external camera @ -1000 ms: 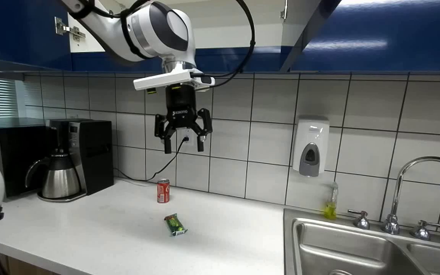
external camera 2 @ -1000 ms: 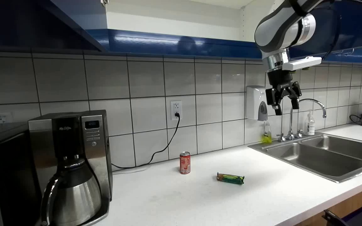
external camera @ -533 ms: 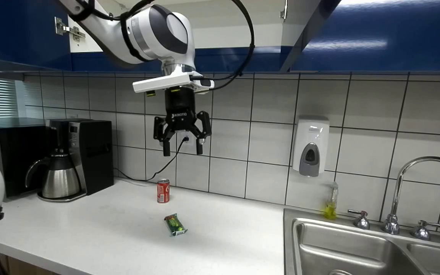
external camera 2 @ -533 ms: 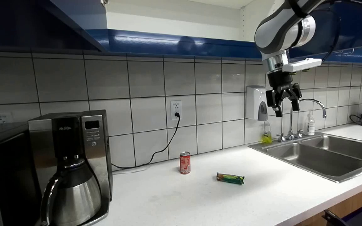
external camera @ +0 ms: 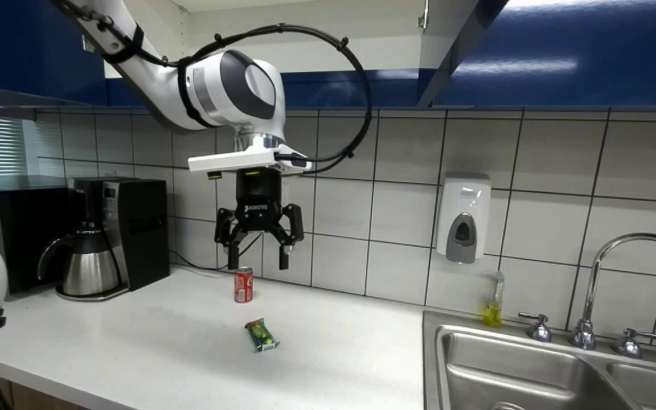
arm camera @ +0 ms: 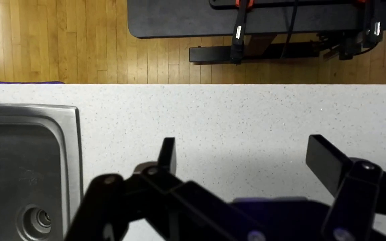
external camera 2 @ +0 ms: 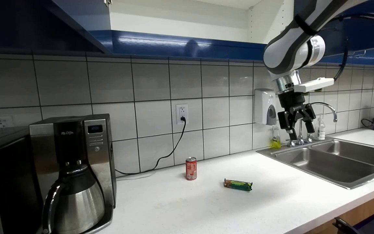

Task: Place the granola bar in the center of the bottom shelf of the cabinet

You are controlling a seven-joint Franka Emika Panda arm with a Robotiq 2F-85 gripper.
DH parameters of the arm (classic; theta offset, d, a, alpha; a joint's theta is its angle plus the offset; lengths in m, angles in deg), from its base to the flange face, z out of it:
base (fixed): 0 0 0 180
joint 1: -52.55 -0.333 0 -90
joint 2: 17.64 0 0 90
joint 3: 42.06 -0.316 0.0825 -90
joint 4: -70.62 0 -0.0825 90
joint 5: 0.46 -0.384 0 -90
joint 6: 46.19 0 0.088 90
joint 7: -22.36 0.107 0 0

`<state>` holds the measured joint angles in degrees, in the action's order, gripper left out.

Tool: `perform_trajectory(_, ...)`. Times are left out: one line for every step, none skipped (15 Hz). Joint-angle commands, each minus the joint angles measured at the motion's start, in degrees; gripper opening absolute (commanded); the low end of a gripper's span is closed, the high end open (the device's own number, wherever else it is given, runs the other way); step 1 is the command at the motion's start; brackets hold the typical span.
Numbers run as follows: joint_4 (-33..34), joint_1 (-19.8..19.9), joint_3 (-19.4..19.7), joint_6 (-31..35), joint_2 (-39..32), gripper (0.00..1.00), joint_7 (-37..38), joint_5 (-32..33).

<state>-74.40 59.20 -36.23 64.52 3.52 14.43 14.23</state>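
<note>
Cabinet point(external camera 2: 174, 19): Overhead goal, doors swung back, white inside on show in both exterior views.
Counter point(external camera: 151, 353): White, speckled, spread out below me.
Shelf point(external camera 2: 180, 45): Blue front edge to the room, top hard to make out; I judge that edge must be topped on the later lift.
Sink point(arm camera: 69, 160): Steel, to one side in my wrist view.
Coffee maker point(external camera 2: 73, 143): At the opposite end, well apart from me.
Pincer point(external camera: 258, 267): Mine, pointing down in mid-air, both fingers point(arm camera: 325, 164) spread wide with nothing between, lined up along the counter's front edge.
Dispenser point(external camera: 467, 199): White, on the tiled wall point(external camera: 402, 216) by the sink.
Can point(external camera: 243, 285): Red, upright, near the wall; beneath a fingertip in an exterior view, yet well apart from me by both.
Bar point(external camera 2: 238, 185): Green, flat on the counter, ungrasped, not seen in my wrist view. It lies below me and, I judge, offset toward the wall and coffee maker. Its long axis slants to the counter's edge, one end aimed roughly my way, so a slight turn may help my fingers straddle its width. The can stands near its wall side, apart; I read it as beyond my approach, though overshooting could topple it.
</note>
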Motion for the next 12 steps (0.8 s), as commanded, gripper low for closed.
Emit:
perform_trajectory(-1.4,-0.1,0.0,3.8,-3.2,1.0,0.4,1.9)
perform_trajectory(-1.2,-0.4,0.0,5.1,-4.9,1.0,-0.7,2.0)
perform_trajectory(-1.1,-0.6,-0.2,6.6,-6.5,1.0,-0.7,2.4)
perform_trajectory(-0.7,-1.0,-0.4,8.3,-8.4,1.0,-1.2,2.6)
perform_trajectory(-0.4,-1.5,-0.7,10.2,-10.3,1.0,-1.4,2.9)
perform_trajectory(0.0,-2.1,-1.0,12.3,-12.3,1.0,-1.8,2.7)
perform_trajectory(0.4,-2.6,-1.4,14.1,-14.1,1.0,-1.7,3.1)
perform_trajectory(0.9,-3.3,-1.9,16.3,-16.2,1.0,-1.8,3.3)
perform_trajectory(1.4,-3.8,-2.3,18.2,-18.1,1.0,-2.1,3.3)
perform_trajectory(2.2,-4.3,-2.8,20.2,-20.2,1.0,-1.7,3.8)
perform_trajectory(3.2,-4.7,-3.1,21.6,-22.3,1.0,-1.6,4.0)
perform_trajectory(4.5,-5.0,-3.4,22.8,-24.5,1.0,-1.5,4.2)
